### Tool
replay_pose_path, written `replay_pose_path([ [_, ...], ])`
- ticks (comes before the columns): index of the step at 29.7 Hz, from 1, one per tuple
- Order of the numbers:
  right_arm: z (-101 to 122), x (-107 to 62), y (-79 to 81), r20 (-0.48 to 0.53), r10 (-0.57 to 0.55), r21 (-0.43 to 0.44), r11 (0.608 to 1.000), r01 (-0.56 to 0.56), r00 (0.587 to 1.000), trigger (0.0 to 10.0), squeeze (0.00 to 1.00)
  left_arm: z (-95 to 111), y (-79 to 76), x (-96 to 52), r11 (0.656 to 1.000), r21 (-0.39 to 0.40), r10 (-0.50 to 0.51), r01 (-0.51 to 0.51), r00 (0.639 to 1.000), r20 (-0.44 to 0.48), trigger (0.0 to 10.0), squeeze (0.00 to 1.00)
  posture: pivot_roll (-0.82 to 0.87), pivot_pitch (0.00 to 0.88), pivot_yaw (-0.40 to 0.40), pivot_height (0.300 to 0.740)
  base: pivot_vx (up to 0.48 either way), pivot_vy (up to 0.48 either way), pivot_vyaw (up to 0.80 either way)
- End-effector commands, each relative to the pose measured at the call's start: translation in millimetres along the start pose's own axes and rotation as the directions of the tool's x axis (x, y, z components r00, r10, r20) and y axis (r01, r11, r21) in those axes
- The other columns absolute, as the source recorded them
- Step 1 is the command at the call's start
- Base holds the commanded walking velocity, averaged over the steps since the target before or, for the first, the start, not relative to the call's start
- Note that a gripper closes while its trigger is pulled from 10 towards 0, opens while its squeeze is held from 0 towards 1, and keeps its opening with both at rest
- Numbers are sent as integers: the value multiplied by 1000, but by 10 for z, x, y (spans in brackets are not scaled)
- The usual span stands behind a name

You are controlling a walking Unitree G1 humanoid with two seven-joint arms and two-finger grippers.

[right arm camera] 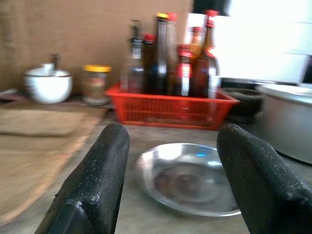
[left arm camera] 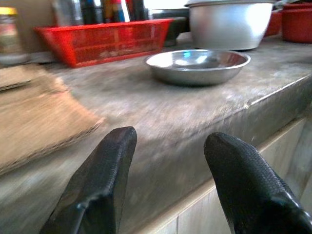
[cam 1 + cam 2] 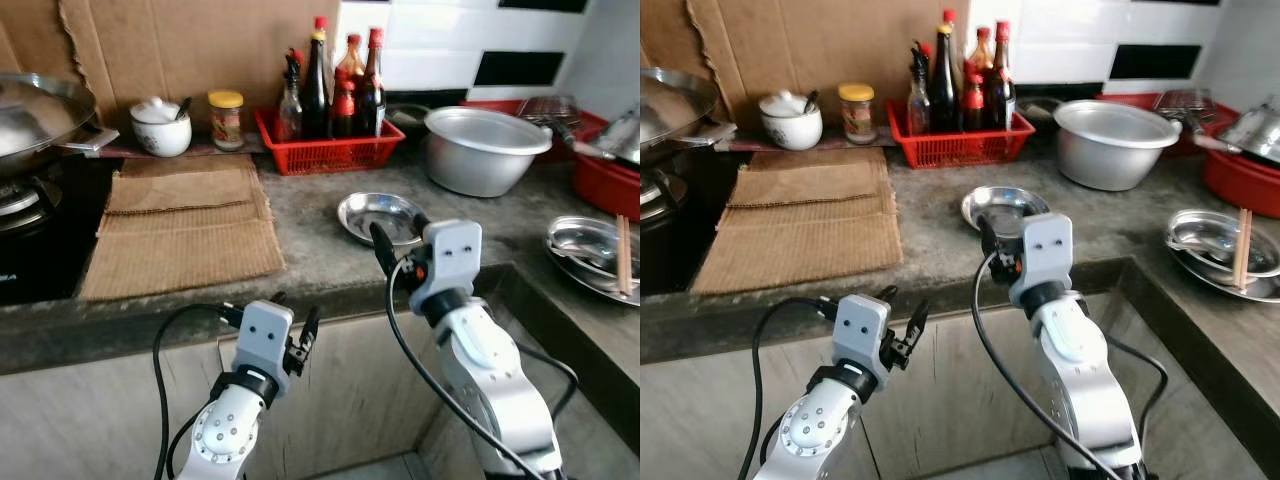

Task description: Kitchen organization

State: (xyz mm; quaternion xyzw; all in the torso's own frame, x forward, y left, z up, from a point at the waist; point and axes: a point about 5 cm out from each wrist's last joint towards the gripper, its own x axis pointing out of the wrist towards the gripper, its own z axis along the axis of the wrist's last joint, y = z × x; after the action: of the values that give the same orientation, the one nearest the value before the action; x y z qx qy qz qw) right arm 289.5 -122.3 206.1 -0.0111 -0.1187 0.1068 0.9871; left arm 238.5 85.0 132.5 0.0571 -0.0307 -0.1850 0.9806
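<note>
Grey stone counter [image 3: 300, 235] stretches before me, and on it a small shallow steel dish [image 3: 381, 217] sits just in front of a red basket [image 3: 330, 150] of sauce bottles [image 3: 335, 85], with a large steel pot [image 3: 486, 148] near its right and brown cardboard sheets [image 3: 180, 225] lying to its left. My right gripper [image 1: 170, 180] is raised at the counter's front edge, its two black fingers spread wide and holding nothing, the dish showing between them. My left gripper [image 2: 168, 178] hangs lower, at the counter edge, fingers likewise parted and empty.
</note>
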Motion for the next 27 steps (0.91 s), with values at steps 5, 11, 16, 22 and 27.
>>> replay_pose_path([
  [5,-13,97,-185,-44,-59,-17,998,59,997,10000,0,40,-77,16,1000,0,-30,30,999,14,10000,0,-2,0,-67,740,331,0,0],
  [11,-74,187,-316,-127,-88,-31,996,84,988,10000,1000,31,-82,22,1000,-10,-29,29,1000,4,10000,0,2,0,-71,740,0,0,0],
  [16,-127,344,-564,-271,-211,-18,977,214,939,10000,0,31,-87,16,999,-12,-32,32,999,3,10000,0,5,0,-73,740,0,0,0],
  [22,-58,489,-774,-328,-275,-8,957,288,904,10000,0,17,-88,2,999,-12,-30,30,1000,-3,10000,0,7,0,-77,740,0,0,0],
  [27,-134,517,-740,-433,-234,-8,967,256,870,10000,1000,22,-82,0,1000,-10,-28,28,1000,-4,10000,0,10,0,-75,740,0,0,0],
])
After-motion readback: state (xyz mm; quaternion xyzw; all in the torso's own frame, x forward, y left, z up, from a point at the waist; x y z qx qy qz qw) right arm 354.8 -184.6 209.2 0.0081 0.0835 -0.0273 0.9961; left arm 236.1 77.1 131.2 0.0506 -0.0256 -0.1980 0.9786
